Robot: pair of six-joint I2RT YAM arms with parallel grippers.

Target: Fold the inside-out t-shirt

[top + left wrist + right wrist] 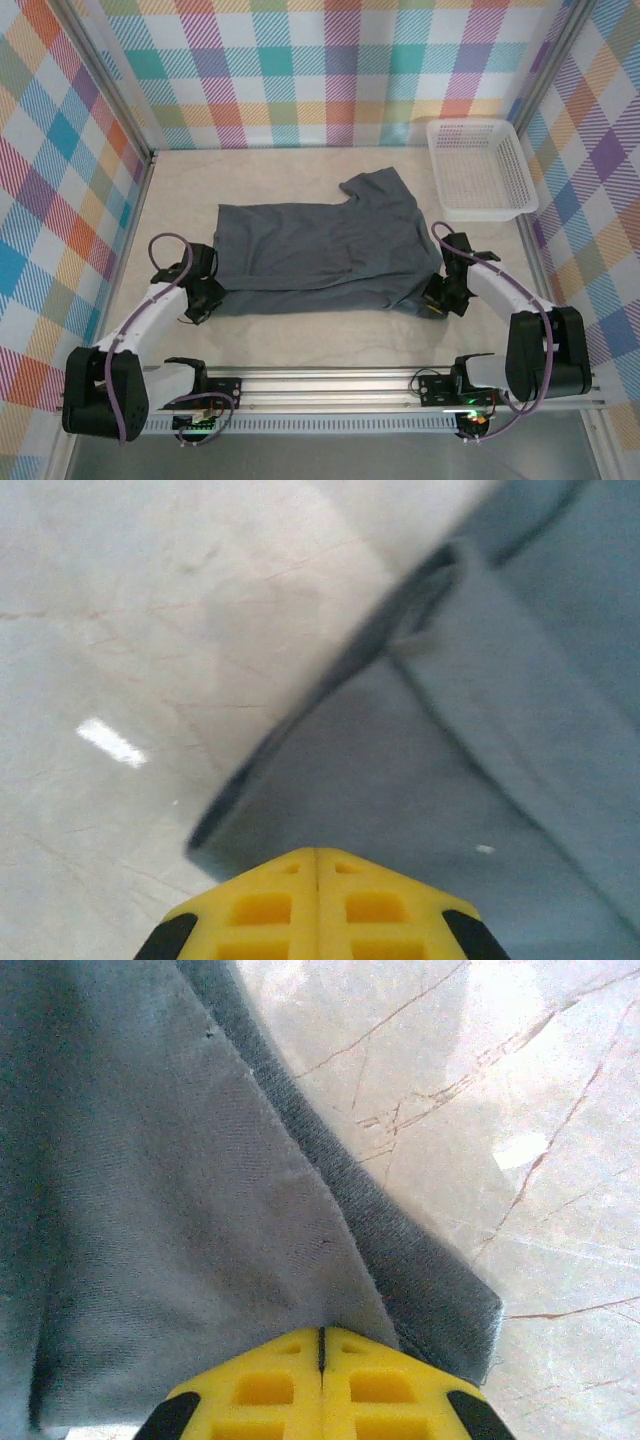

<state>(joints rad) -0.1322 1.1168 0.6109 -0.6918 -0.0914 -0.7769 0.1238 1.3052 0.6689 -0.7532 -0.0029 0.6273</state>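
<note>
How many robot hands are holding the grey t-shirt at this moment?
2. The left hand is shut on the near left corner of the t-shirt; the right hand is shut on its near right corner.

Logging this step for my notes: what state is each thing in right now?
inside-out t-shirt: partly folded on table, one sleeve showing.
left gripper: shut on t-shirt's near left corner.
right gripper: shut on t-shirt's near right corner.
white basket: upright, empty.
</note>
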